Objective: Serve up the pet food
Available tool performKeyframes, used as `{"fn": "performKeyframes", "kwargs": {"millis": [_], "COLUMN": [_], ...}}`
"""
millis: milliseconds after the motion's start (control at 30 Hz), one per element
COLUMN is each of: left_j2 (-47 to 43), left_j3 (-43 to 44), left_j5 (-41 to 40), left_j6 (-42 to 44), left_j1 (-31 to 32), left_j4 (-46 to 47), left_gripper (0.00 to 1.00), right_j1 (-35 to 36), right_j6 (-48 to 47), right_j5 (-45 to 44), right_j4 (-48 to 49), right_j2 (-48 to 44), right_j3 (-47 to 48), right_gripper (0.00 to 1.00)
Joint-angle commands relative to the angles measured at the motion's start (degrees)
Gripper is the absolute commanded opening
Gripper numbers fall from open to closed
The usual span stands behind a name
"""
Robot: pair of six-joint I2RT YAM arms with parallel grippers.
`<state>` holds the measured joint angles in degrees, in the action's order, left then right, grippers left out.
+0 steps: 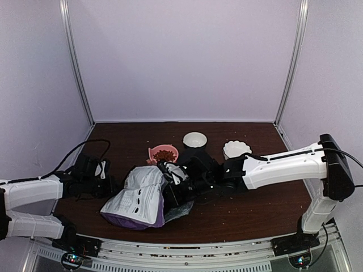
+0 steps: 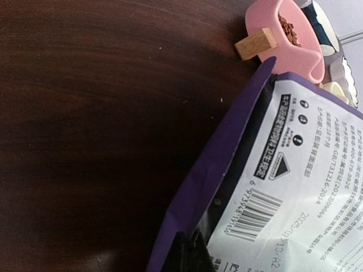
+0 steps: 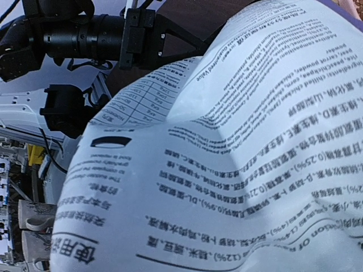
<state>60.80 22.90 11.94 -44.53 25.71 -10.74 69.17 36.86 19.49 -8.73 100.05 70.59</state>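
Dark brown wooden table, lilac walls. Right jaws, narrow, pinch the purple-and-white plastic food bag; left jaws shut at its 9 o'clock. Reddish-brown kibble lies in the pink bowl at 12 o'clock.

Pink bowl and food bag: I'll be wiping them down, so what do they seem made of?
Pink bowl: probably plastic or silicone, smooth matte, with a thick rounded rim. Bag: thin printed plastic film, slightly glossy, judging by its creases and sheen.
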Motion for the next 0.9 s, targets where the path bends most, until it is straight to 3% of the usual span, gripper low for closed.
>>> {"fn": "performKeyframes", "kwargs": {"millis": [0, 133, 333, 400, 667, 867], "left_j2": [-1.92, -4.11, -8.06, -9.42, -14.66, -13.43], "left_j3": [1.01, 3.55, 10.98, 13.64, 24.63, 33.33], "left_j5": [2.61, 0.93, -1.75, -2.08, -1.31, -4.24], "left_j6": [0.89, 2.71, 6.63, 7.61, 8.21, 6.68], "left_j1": [0.92, 0.96, 1.02, 1.14, 4.08, 14.76], "left_j4": [-3.32, -8.14, -17.58, -20.52, -27.63, -29.91], "left_gripper": [0.00, 0.17, 0.55, 0.61, 0.69, 0.71], "right_j1": [-0.53, -0.87, -1.38, -1.65, -2.07, -2.14], "right_j6": [7.48, 11.08, 15.22, 15.70, 18.38, 19.66], "right_j5": [7.14, 6.06, 5.64, 5.08, 4.01, 3.63], "right_j4": [12.47, 17.45, 22.69, 23.12, 26.97, 28.92], "right_j2": [-4.57, -7.70, -11.47, -12.64, -15.85, -16.92], "right_j3": [-5.43, -7.25, -9.16, -9.39, -10.80, -11.33], "right_gripper": [0.00, 0.00, 0.00, 0.00, 0.00, 0.00]}}
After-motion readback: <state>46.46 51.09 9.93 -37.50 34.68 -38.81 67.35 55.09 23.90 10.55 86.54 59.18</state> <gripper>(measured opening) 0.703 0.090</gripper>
